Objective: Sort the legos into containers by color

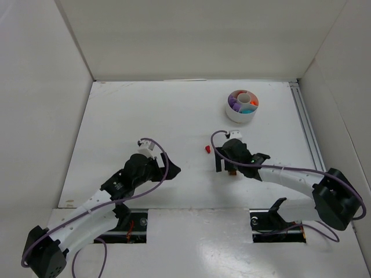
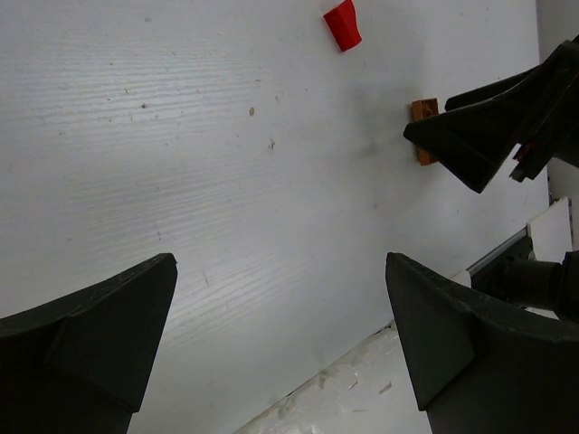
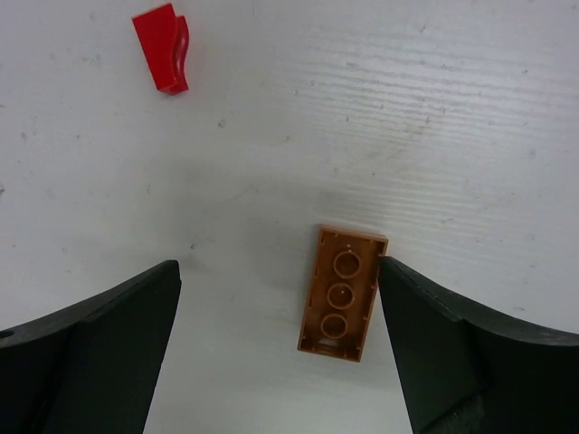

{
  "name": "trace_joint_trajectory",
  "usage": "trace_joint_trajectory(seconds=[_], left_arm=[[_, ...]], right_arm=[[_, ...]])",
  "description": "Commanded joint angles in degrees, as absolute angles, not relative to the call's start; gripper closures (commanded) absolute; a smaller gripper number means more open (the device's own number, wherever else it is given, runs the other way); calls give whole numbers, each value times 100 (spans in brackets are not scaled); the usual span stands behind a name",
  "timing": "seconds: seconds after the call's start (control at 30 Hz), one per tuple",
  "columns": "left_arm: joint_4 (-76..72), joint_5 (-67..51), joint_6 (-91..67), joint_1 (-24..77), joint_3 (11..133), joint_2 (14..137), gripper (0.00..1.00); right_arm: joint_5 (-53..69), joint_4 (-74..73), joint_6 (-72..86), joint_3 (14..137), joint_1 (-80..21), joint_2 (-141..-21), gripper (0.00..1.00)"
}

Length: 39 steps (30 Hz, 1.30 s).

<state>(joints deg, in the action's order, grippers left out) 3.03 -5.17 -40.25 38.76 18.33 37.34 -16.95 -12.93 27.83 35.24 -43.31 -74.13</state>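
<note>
Right gripper fingers spread, straddling upside-down brown brick; red piece upper left; left gripper released.

Lab rig: white table boxed by panels

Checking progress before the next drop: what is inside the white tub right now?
The white tub shows purple pieces on its left, teal pieces at the near side and orange pieces on the right. Piece counts and anything beneath them are hidden.
</note>
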Motion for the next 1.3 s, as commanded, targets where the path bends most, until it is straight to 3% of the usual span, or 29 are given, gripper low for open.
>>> trace_joint_trajectory(seconds=[0.0, 0.27, 0.5, 0.83, 0.93, 1.03, 1.27], left_arm=[[-53, -808, -3824, 3858, 1784, 3806, 1], [-158, -809, -3718, 3858, 1784, 3964, 1], [-158, -809, -3718, 3858, 1784, 3964, 1], [-158, -756, -3718, 3858, 1784, 3912, 1], [-158, -756, -3718, 3858, 1784, 3911, 1], [-158, -756, -3771, 3858, 1784, 3858, 1], [-228, -650, -3771, 3858, 1942, 3920, 1]], right_arm=[[-2127, -1721, 2646, 3920, -4438, -6962, 6], [-2250, -2023, 2742, 3710, -4438, -6636, 6], [-2074, -1582, 2637, 3586, -4324, -7521, 11], [-2013, -1063, 2848, 3270, -4104, -7673, 48], [-2065, -1063, 2795, 3270, -4104, -7621, 69], [-2118, -1011, 2532, 3348, -4104, -7620, 82], [-1770, -11, 601, 3744, -3789, -7286, 86]])
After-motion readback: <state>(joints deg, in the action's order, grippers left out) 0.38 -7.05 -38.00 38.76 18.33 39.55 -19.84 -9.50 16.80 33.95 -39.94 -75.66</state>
